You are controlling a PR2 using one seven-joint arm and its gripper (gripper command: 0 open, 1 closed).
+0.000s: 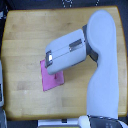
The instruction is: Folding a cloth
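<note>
The cloth [52,80] is a small pink-magenta fabric piece lying flat on the wooden table [25,35], left of centre in the exterior view. My grey-white arm [70,50] reaches in from the exterior view's right and hangs over the cloth's upper part, hiding it. The gripper itself sits beneath the arm's end near the cloth's top edge, and its fingers do not show. Only the cloth's lower portion and left edge are visible.
The robot's large white body [105,75] fills the exterior view's right side. A pale object [2,85] stands at the left edge beside the table. Dark floor borders the table along the top and bottom.
</note>
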